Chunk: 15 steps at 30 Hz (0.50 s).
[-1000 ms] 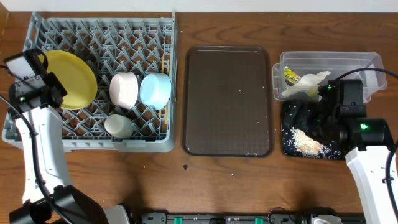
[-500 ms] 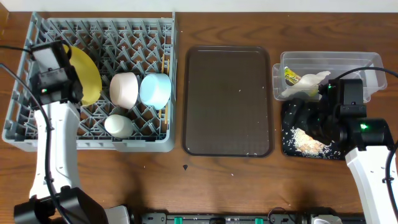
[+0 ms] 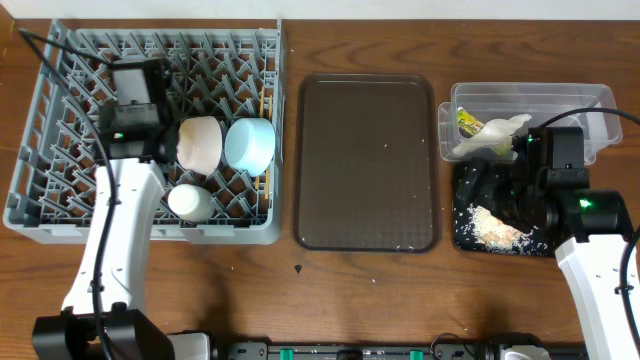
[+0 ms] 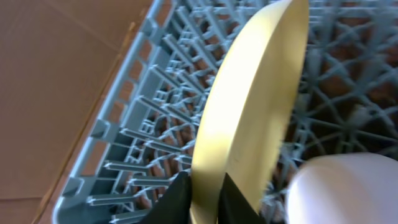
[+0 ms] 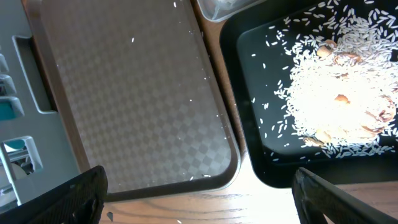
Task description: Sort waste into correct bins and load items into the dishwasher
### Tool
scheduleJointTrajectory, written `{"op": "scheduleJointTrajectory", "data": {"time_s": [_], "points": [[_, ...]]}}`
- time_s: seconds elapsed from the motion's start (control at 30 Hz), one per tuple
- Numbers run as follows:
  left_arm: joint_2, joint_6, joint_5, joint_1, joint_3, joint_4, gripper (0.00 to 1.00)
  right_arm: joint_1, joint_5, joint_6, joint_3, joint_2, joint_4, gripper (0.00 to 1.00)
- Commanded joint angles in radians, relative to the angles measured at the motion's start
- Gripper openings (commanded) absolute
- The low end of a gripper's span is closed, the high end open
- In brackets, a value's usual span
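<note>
My left gripper (image 4: 205, 200) is shut on the rim of the yellow plate (image 4: 261, 99) and holds it on edge among the pegs of the grey dish rack (image 4: 143, 130). In the overhead view the left arm (image 3: 135, 125) hides the plate. The pinkish bowl (image 3: 200, 143), blue bowl (image 3: 250, 145), white cup (image 3: 190, 200) and chopsticks (image 3: 265, 140) sit in the rack (image 3: 60, 210). My right gripper (image 5: 199, 193) is open and empty above the gap between the brown tray and the black tray (image 5: 249, 74), which holds rice (image 5: 336, 93). The wrapper (image 3: 466, 122) and tissue (image 3: 495, 135) lie in the clear tub (image 3: 580, 100).
The brown serving tray (image 3: 367, 160) lies between the rack and the bins, with a few rice grains on it (image 5: 137, 106). Bare wooden table (image 3: 350, 290) runs along the front. The black tray (image 3: 465, 235) sits just in front of the clear tub.
My left arm has swung right across the rack with the yellow plate, which has gone from lying nearly flat at the left to standing on edge. The right arm has not moved.
</note>
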Motion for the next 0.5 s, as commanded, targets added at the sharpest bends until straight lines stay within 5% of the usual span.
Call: {"op": "scheduleJointTrajectory", "data": {"time_s": [0.0,0.47], "points": [[0.002,-0.008,0.019,-0.042,0.010,-0.026,0.34,-0.004,0.003,-0.010,0.011,-0.001,-0.001,0.93],[-0.171,-0.088,0.019,-0.171,0.010,-0.181,0.56,-0.004,0.003,-0.010,0.011,-0.001,-0.008,0.93]]}}
